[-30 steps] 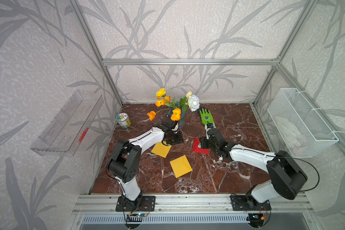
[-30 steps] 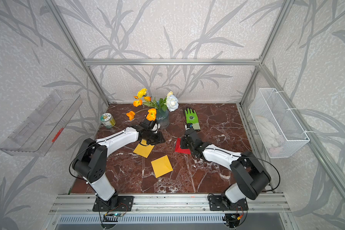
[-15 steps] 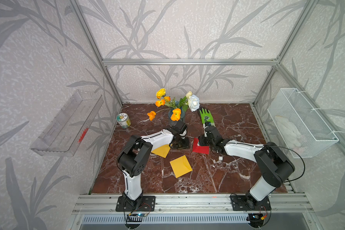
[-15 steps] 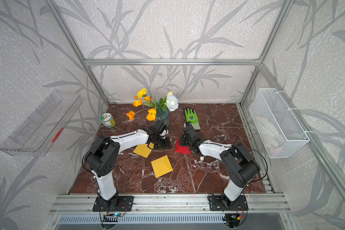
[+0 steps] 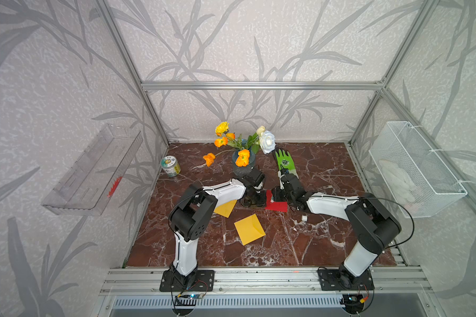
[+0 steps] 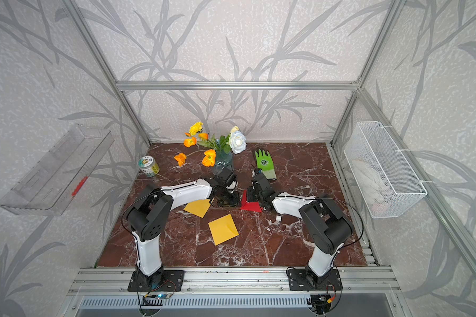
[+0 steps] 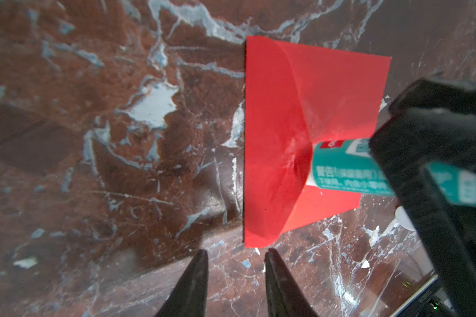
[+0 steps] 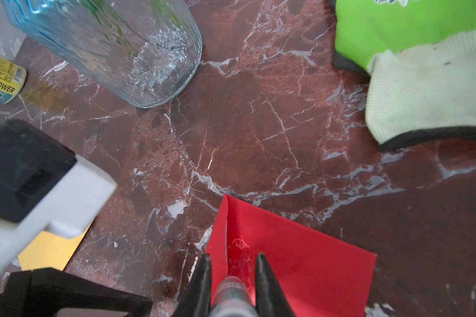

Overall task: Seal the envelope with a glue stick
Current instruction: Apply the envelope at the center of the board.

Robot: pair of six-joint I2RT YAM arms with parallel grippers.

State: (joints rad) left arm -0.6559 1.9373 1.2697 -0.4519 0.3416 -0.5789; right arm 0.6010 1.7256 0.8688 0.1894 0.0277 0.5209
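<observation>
Behind the red envelope [image 5: 278, 205] sit a vase [image 5: 238, 171] and glove [image 5: 284, 162].

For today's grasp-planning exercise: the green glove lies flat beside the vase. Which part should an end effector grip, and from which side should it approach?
Probably the pale knit cuff of the green glove. The glove lies flat on the marble table, fingers toward the back wall, cuff toward the arms, so come in low from the front and pinch the cuff's edge, the nearest part.

Smooth red paper envelope [image 7: 272, 109] on polished, veined marble tabletop [image 7: 94, 192]
</observation>
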